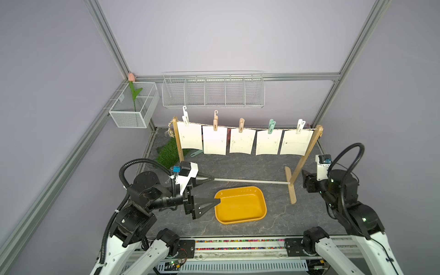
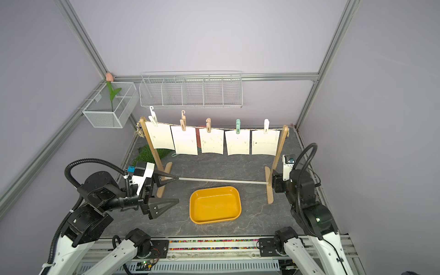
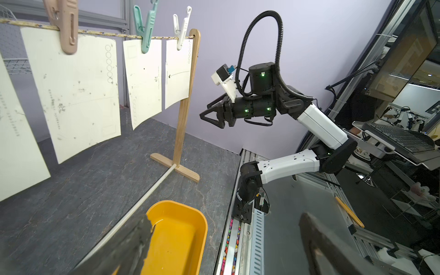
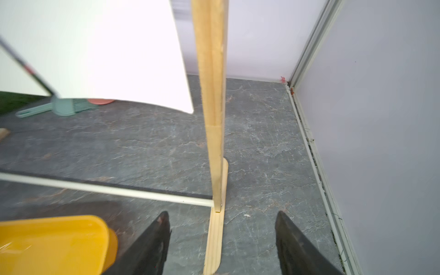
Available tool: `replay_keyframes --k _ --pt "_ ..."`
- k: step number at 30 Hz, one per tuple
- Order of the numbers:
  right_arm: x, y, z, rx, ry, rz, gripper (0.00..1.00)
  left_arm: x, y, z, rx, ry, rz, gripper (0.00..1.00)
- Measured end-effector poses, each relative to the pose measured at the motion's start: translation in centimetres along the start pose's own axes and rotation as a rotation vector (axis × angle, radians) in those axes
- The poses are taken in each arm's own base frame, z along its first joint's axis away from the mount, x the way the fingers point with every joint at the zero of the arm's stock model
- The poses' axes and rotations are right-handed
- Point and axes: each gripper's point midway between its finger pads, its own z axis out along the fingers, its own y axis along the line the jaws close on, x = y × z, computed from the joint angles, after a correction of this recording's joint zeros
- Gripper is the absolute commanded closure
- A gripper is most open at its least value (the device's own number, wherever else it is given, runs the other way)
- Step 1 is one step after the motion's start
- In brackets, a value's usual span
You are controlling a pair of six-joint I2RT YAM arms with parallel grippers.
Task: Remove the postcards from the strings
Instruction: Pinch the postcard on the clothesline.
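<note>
Several cream postcards (image 1: 241, 142) hang side by side from the string (image 1: 228, 127), each held by a pastel peg (image 1: 271, 126). The string spans a wooden two-post frame (image 1: 306, 152). My left gripper (image 1: 216, 190) hovers open and empty at the left rim of the yellow tray (image 1: 238, 189), below the cards. My right gripper (image 4: 222, 213) is open and empty, well above the table beside the frame's right post (image 4: 212, 95). The left wrist view shows four of the cards (image 3: 78, 95) and the string (image 3: 107, 33).
A white rod (image 1: 250, 181) joins the frame's feet just behind the tray. A green grass mat (image 1: 167, 153) and a mint plastic tool (image 1: 196, 152) lie behind the cards. A wire shelf (image 1: 213, 91) and a mesh box (image 1: 133, 107) with a tulip hang on the walls.
</note>
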Motion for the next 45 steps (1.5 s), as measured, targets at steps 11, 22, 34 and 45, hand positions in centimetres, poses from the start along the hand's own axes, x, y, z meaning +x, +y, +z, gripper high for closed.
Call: replay_keyframes --k 11,22,34,45 --pt "-8.1 7.1 -10.5 -0.515 -0.262 -0.141 0.21 -1.4 -1.1 4.0 0.100 0.067 0.067 0.04" --pt "-23.8 9.3 -10.4 -0.584 -0.415 -0.188 0.20 0.7 0.1 12.3 0.116 0.203 0.114 0.04" --pt "-22.7 6.7 -6.7 -0.481 -0.341 -0.118 0.12 -1.5 1.4 18.4 0.099 0.124 0.176 0.05" --pt "-23.7 5.5 -8.5 -0.448 -0.334 -0.069 0.09 -3.4 1.8 22.7 0.111 0.067 0.206 0.16"
